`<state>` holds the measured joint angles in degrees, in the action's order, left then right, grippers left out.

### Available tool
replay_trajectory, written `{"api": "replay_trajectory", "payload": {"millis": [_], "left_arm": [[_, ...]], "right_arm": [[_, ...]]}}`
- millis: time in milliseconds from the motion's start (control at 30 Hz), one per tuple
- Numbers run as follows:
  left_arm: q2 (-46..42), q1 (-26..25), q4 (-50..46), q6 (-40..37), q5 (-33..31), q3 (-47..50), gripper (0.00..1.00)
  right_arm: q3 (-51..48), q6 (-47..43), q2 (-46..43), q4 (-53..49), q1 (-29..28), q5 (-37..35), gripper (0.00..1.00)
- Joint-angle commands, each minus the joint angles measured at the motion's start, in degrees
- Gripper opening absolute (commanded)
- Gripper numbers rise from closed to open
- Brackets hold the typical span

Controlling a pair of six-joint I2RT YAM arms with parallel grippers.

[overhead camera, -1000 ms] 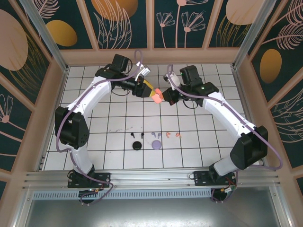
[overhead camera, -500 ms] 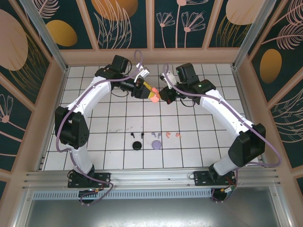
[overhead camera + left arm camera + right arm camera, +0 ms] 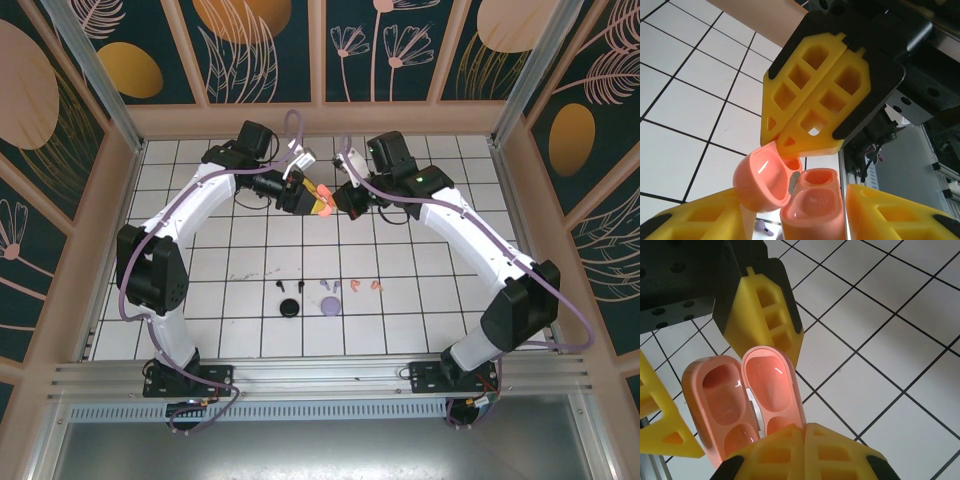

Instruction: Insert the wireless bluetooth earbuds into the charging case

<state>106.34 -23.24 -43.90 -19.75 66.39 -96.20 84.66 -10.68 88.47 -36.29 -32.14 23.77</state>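
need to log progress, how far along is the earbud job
Done: the salmon-pink charging case is up off the table with its lid open and both wells empty. In hand: the left hand appears to grip the case, while the shut right hand touches the lid. Left: all six earbuds lie on the table, none inserted.

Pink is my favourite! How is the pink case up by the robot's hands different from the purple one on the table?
The pink case is open, with its lid swung back; the purple case looks shut. The pink case is up in the air between the left gripper and right gripper; the purple case lies on the table, untouched. Both are small and rounded.
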Motion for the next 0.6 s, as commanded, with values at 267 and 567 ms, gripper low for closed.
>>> {"api": "replay_trajectory", "payload": {"millis": [267, 567], "left_arm": [[-1.58, -0.31, -1.67, -2.56, 2.25, 0.70, 0.34], [-2.00, -0.31, -0.86, -2.63, 2.52, 2.02, 0.00]], "right_arm": [[2.00, -2.15, 1.36, -1.79, -1.17, -2.14, 0.00], [2.62, -0.74, 1.20, -0.74, -1.09, -4.39, 0.04]]}}
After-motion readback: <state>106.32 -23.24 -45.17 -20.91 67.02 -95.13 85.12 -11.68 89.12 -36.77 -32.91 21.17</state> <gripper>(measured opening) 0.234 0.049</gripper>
